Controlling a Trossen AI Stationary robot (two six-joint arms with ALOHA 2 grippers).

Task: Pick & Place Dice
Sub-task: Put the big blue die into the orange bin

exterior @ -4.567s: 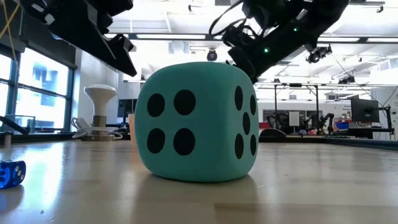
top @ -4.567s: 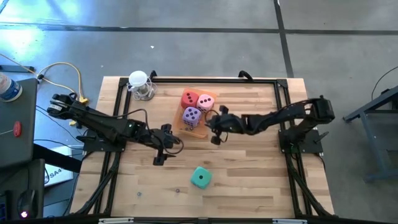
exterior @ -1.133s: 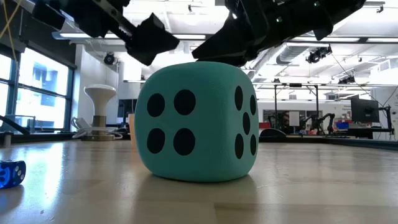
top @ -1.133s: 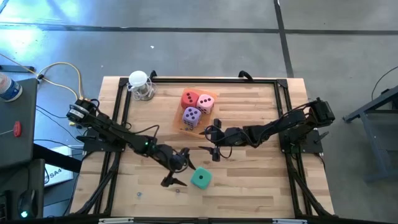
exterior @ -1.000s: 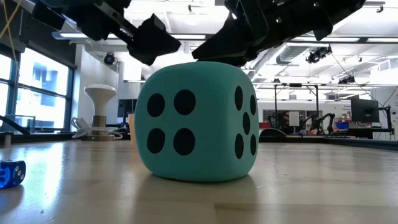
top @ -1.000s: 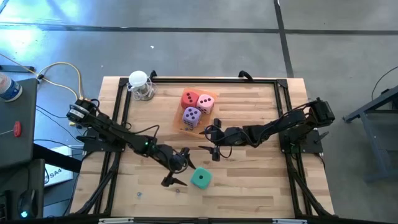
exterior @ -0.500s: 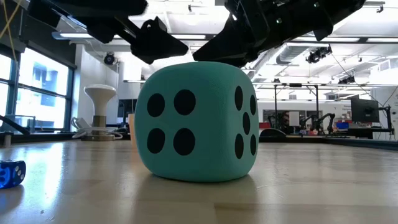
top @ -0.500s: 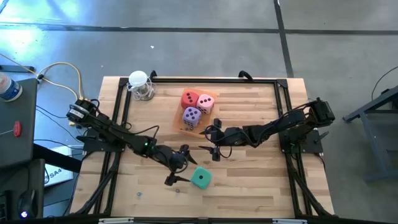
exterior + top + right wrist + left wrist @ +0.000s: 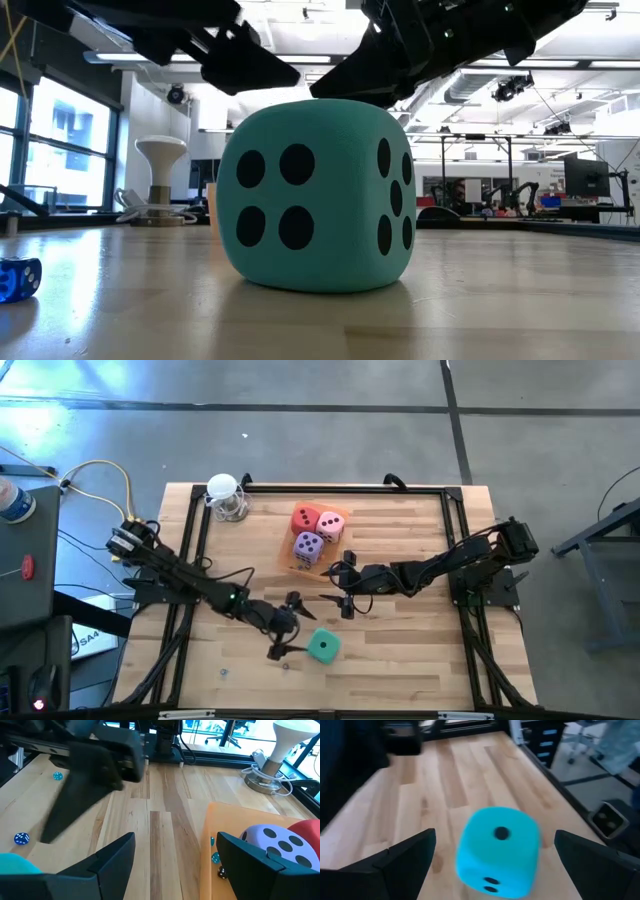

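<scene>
The teal die (image 9: 322,646) rests flat on the wooden table near its front edge, four pips facing the low camera (image 9: 315,195). My left gripper (image 9: 287,627) hovers open just left of it. The die (image 9: 497,852) lies ahead between the two fingers, untouched. My right gripper (image 9: 343,588) hangs open above mid-table with nothing between its fingers. The red die (image 9: 305,518), pink die (image 9: 331,523) and purple die (image 9: 308,545) sit in the orange tray (image 9: 296,563). The purple die (image 9: 272,840) also shows in the right wrist view.
A white lamp-like stand (image 9: 226,495) with a cable is at the far left corner. Tiny blue dice (image 9: 21,838) (image 9: 18,278) lie on the wood near the front left. Black frame rails (image 9: 196,520) run along the table's sides.
My left gripper has turned at the wrist toward the teal die, its near finger swinging closer to the die's left side. The die has kept still; my right arm has moved sideways and opened its gripper.
</scene>
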